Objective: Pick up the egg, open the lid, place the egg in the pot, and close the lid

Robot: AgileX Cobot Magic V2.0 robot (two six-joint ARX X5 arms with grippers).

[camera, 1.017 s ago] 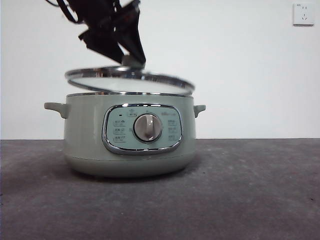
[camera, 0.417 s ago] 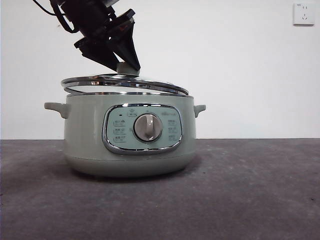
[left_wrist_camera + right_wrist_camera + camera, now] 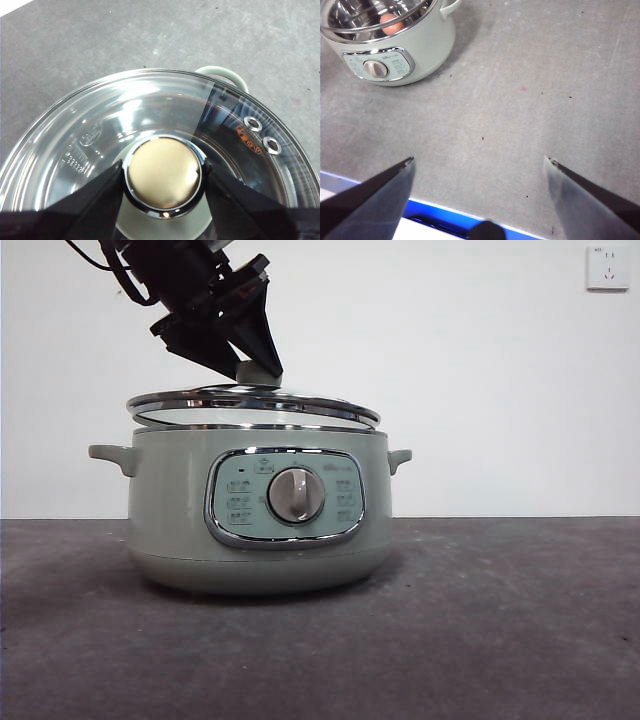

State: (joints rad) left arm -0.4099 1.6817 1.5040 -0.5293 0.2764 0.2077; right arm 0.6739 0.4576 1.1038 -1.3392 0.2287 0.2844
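- Directly beneath the left gripper (image 3: 258, 368), the lid (image 3: 252, 405) hangs by its knob (image 3: 164, 172), the two black jaws pressed against opposite sides of it, so this pincer is clamped on the lid.
- Below the held lid sits the pot (image 3: 258, 510); in the front view the lid floats just above the pot's rim, slightly tilted, with a thin gap showing under its left edge.
- Under the glass and inside the pot lies the egg (image 3: 389, 22), seen from the right wrist view as an orange oval on the steel bowl, so only the closing looks left to do.
- Well away from the pot, the right gripper (image 3: 479, 165) waits with its jaws spread wide over bare table (image 3: 520, 90), holding nothing.
- To do this step well, I judge the lid should be levelled and centred over the rim before lowering it, then set down gently so the steel ring seats all round; let go only once it rests flat.
- Compared with a second ago, the lid is lower and much less tilted; since half a second ago it has barely moved, perhaps nudged a touch to the right.
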